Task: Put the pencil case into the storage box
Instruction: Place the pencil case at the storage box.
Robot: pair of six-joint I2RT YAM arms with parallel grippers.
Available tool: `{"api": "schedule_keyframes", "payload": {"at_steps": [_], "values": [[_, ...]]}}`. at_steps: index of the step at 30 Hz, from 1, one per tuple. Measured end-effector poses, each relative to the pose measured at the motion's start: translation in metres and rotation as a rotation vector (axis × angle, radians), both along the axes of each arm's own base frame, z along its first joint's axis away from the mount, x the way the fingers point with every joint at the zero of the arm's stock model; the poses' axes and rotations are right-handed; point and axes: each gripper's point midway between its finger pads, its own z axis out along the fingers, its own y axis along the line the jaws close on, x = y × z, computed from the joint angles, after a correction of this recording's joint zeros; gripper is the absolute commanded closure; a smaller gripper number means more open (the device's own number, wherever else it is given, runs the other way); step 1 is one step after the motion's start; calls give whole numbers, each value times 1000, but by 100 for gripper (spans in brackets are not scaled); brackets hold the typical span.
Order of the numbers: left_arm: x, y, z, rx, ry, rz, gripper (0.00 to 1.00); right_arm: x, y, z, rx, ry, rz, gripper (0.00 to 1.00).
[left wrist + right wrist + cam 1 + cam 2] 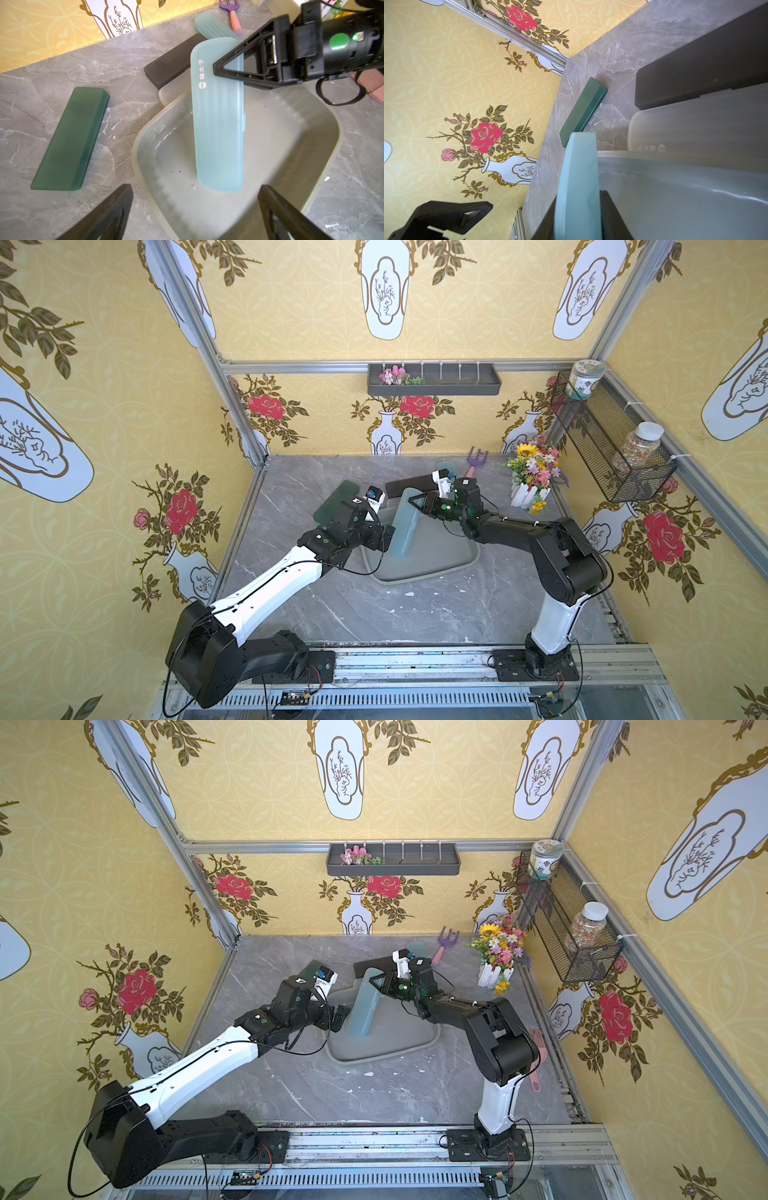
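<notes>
Room for moving lay mostly at the front, where the bare table (374, 614) ran from the storage box (440, 549) to the arm bases. Behind the box it was crowded. A black case (172, 64) and a frosted case (685, 124) lay just beside its rear rim, with a teal case (214, 25) and a rake (476, 462) farther back. A green case (70, 139) lay to the left, apart from the rim.

The pale blue pencil case (218, 128) stood tilted, its long axis running front to back. Its lower end was down inside the box and its upper end was raised over the rear rim. The right gripper (218, 66) was clamped on that upper end. The left gripper (194, 187) hung over the box's left rim with its fingers wide apart, holding nothing.

There were five cases, one box and two grippers.
</notes>
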Motion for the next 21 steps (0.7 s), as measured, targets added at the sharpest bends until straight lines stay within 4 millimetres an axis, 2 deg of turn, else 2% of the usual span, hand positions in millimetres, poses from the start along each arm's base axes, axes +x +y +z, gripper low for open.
{"api": "schedule_keyframes", "payload": {"at_steps": [6,15,21], "values": [[4,14,-5,11,3,40,0,-9,15,4,15,-6,133,69],[8,35,-2,-8,-17,125,0,-18,33,-22,-8,57,312,70],[12,52,-3,-36,-31,198,0,-35,49,-38,-33,89,407,70]]}}
